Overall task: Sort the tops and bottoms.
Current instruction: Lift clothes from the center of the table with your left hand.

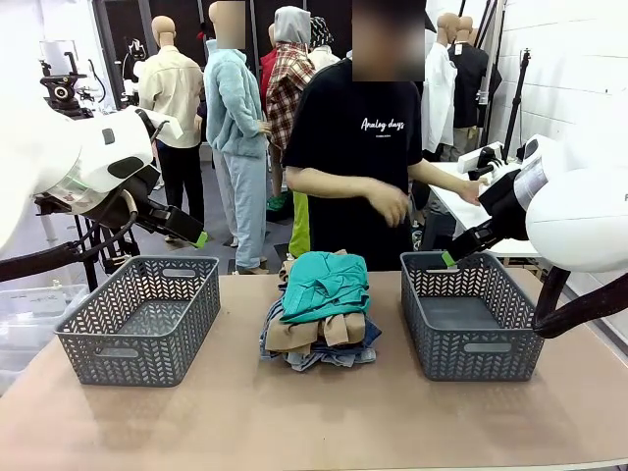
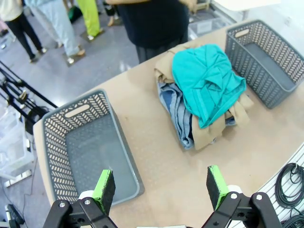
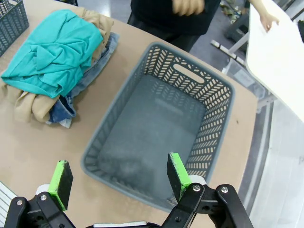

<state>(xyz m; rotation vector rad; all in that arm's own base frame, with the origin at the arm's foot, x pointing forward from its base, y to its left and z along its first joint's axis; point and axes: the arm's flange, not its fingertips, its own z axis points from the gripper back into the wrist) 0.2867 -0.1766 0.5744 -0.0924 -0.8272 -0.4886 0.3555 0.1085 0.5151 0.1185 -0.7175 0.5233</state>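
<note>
From the front, the left gripper (image 1: 201, 238) hangs raised over the left basket (image 1: 142, 314) on a bent arm, its spread unclear there. Its wrist view looks down between wide-apart green pads (image 2: 104, 190), released, onto that basket's near corner and bare bench (image 2: 156, 156). Mid-bench between the baskets sits the pile, teal top (image 1: 324, 285) over tan top (image 1: 314, 332) with the denim bottoms (image 1: 324, 358) beneath. The right gripper (image 1: 447, 258) hovers angled down over the right basket (image 1: 469, 314), likewise released in its wrist view, which adds the person's hand (image 3: 187, 5) beyond the far rim.
</note>
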